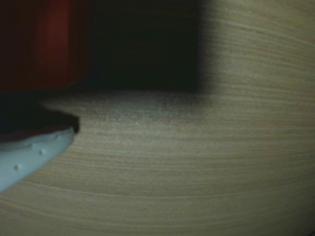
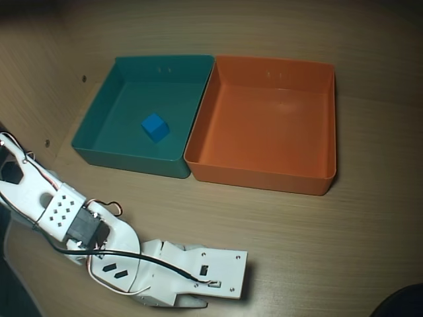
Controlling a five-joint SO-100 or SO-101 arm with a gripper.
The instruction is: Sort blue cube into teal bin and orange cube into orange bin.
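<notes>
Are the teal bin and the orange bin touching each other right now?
Touching. The overhead view shows the teal bin and orange bin side by side, rims meeting along their shared edge with no table visible between them.

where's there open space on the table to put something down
Open patches: the whole floor of the square orange plastic bin, and bare wood below it, right of the white arm. The square teal plastic bin holds the small blue cube. Lower left is crowded.

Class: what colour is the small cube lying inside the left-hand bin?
Bright blue cube, clearest in the overhead view.
</notes>
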